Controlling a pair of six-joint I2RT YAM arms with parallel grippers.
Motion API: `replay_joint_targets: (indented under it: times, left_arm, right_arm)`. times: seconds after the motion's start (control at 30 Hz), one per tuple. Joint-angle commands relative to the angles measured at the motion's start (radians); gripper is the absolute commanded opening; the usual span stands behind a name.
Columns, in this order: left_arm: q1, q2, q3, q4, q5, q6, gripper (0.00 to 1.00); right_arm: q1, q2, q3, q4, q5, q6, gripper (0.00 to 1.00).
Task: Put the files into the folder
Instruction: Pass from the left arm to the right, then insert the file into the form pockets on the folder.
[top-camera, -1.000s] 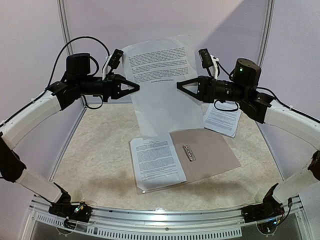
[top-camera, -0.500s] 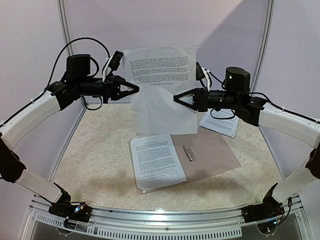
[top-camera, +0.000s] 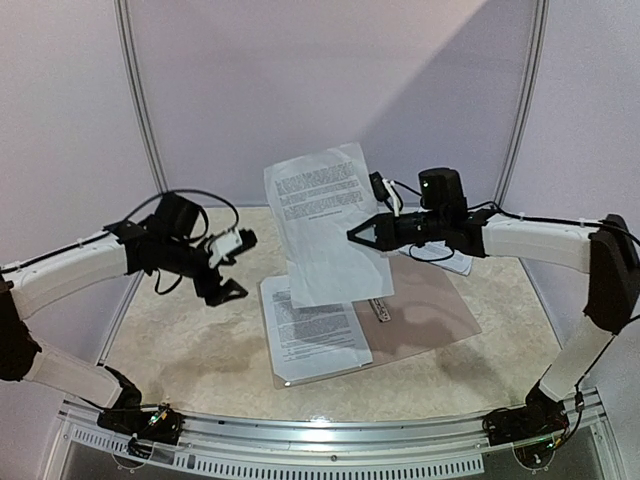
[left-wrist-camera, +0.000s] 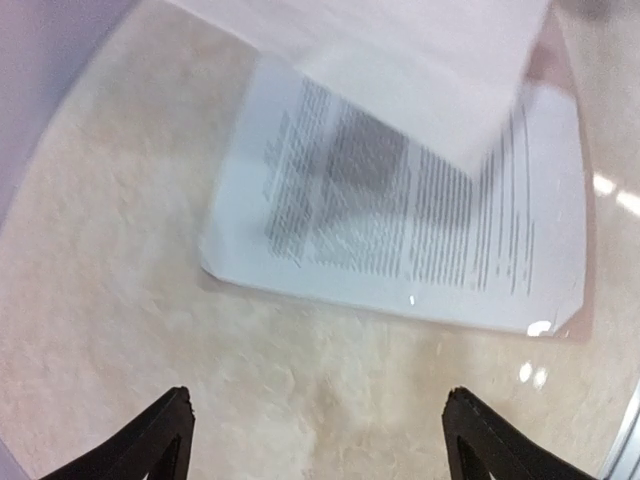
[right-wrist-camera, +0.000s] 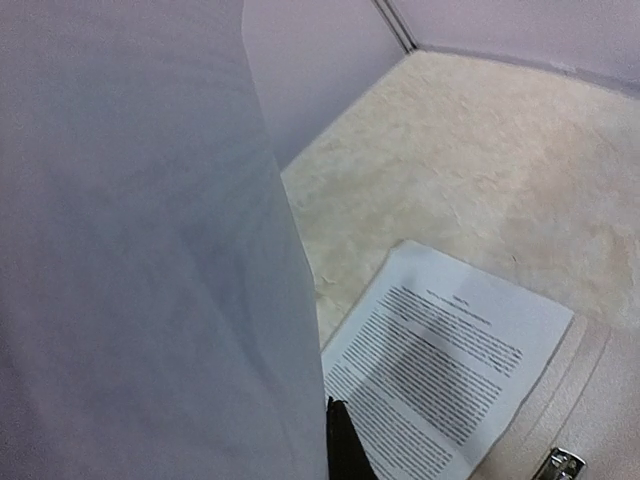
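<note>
Near us, the flat tan folder (top-camera: 425, 305) lies open on the mottled beige surface (top-camera: 190, 350), one printed sheet (top-camera: 312, 328) on its glossy clear half. The left fingers (left-wrist-camera: 165, 445) are spread and empty. Farther off, the right fingers (top-camera: 362, 235) pinch a floppy white sheet (top-camera: 318, 200) upright.

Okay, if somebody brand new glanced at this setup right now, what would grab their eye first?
A printed sheet hanging nearly upright in mid-air at the centre, pinched at one edge by the shut jaws of the right arm. Below it the open folder lies on the table with another sheet on its left half, while the left arm hovers low at the left, jaws wide and empty.
</note>
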Motion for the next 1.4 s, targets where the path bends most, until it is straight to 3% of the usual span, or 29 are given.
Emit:
replay_joint_targets:
  times: [0.0,0.3,0.57,1.17,1.37]
  left_arm:
    - [-0.085,0.016,-0.168,0.052,-0.153,0.091,0.87]
    - [-0.242,0.162,-0.337,0.276,-0.201,0.119,0.84]
    - [-0.309,0.259,-0.375,0.372,-0.226,0.128,0.83]
    - [-0.330,0.330,-0.375,0.372,-0.235,0.133,0.82]
    - [-0.331,0.351,-0.377,0.377,-0.243,0.130,0.81]
  right_arm:
    - [-0.056,0.134,-0.044,0.018,-0.042,-0.029,0.00]
    - [-0.084,0.234,-0.117,0.028,-0.049,-0.152,0.00]
    - [-0.081,0.225,-0.225,0.134,-0.102,-0.115,0.00]
    - [-0.015,0.271,-0.305,0.415,-0.180,0.212,0.00]
    - [0.005,0.346,-0.278,0.434,-0.159,0.299,0.00]
